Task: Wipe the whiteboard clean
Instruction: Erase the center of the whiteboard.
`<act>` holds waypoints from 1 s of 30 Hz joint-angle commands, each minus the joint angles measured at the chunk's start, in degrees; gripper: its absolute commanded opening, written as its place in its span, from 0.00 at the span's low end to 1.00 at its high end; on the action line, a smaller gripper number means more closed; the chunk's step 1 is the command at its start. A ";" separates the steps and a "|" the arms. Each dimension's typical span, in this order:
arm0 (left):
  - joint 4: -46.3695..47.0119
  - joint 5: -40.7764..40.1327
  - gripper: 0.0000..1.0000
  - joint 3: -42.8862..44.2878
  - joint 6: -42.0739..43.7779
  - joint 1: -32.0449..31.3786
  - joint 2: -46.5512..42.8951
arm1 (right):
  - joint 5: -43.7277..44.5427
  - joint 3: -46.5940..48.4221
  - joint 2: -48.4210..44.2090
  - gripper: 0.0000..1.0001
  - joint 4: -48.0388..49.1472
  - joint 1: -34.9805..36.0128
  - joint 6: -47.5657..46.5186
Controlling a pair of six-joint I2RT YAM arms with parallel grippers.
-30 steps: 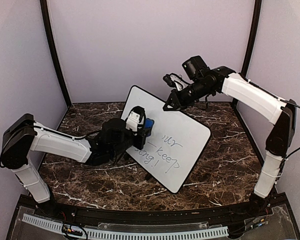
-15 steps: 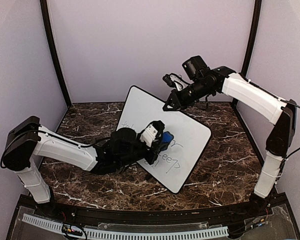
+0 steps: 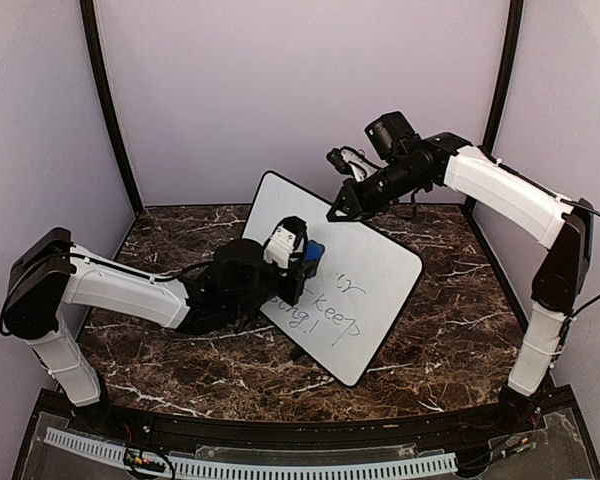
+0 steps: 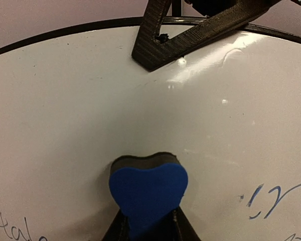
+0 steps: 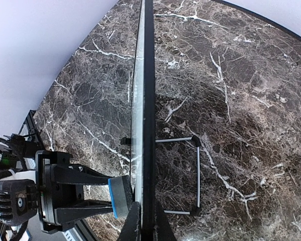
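Clamps the whiteboard at its 12 o'clock edge with the right gripper, jaws pressed together. Presses a blue eraser, pinched in the left gripper, against the tilted board at mid-table; handwriting at 5 o'clock.

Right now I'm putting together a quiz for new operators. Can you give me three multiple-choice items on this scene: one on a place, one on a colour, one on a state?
1. Where does the right gripper grip the whiteboard?
A. its raised top edge
B. its lowest corner
C. the middle of its face

2. What colour is the eraser in the left gripper?
A. red
B. blue
C. green

3. What state is the whiteboard in?
A. wiped clean
B. lying flat on the table
C. propped up, with handwriting on it

Answers:
1 A: the top view shows the fingers shut on the upper edge.
2 B: the left wrist view shows a blue block between the fingers.
3 C: words show on its lower half.
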 commanded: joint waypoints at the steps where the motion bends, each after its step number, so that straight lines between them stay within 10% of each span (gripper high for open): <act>1: -6.47 0.54 0.00 1.98 -0.19 2.01 1.85 | -0.28 -0.35 0.79 0.00 -3.44 2.50 -4.98; 19: -4.15 8.75 0.00 7.32 13.63 -9.60 6.86 | -0.24 0.07 1.64 0.00 -3.61 2.50 -5.27; 30: -1.29 -2.39 0.00 0.04 3.46 -0.57 2.08 | -0.15 -0.46 1.04 0.00 -3.54 2.50 -5.42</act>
